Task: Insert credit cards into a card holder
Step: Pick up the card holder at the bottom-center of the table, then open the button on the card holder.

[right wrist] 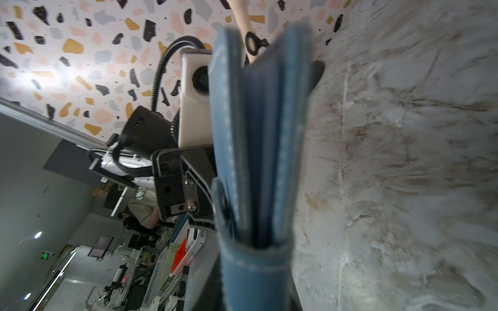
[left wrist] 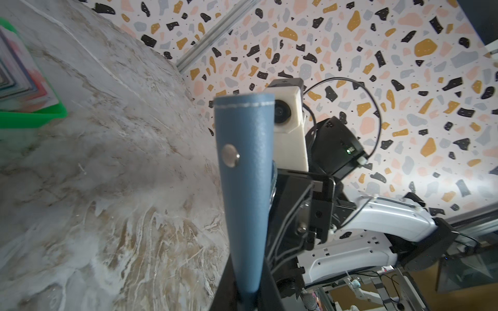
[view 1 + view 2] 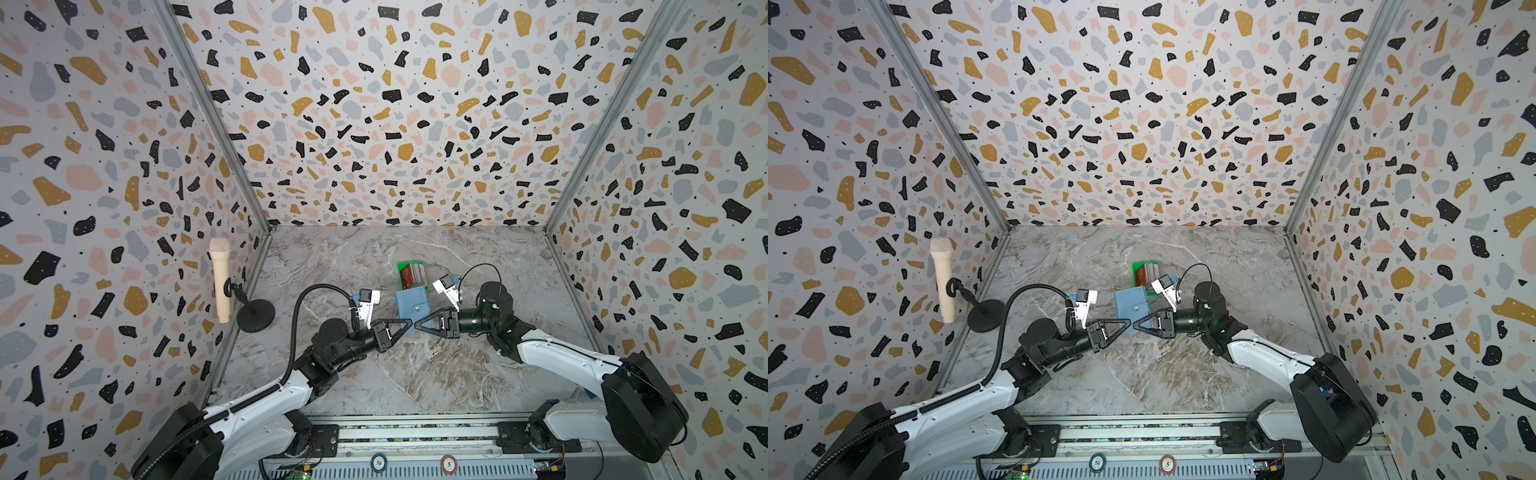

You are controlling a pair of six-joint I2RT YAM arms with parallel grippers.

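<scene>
Expect the card holder (image 3: pixel 411 307) to handle light and floppy; hold it by a stitched edge. The left gripper (image 3: pixel 409 322) jaws clamp it; whether the right gripper (image 3: pixel 417 325) grips it, you cannot tell.

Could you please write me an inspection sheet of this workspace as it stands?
Surface: marble-look table, no spills seen.
Job's things: blue card holder, folded, between the two gripper tips; credit cards stacked in the green tray behind it.
Clutter: microphone on a stand by the left wall; two chips on the front rail.
Grippers: left gripper shut on the card holder's edge; right gripper at the same holder, grip unclear.
Cables: black hose along the left arm; thin cable loop at the right wrist.
Surroundings: speckled walls on three sides.
</scene>
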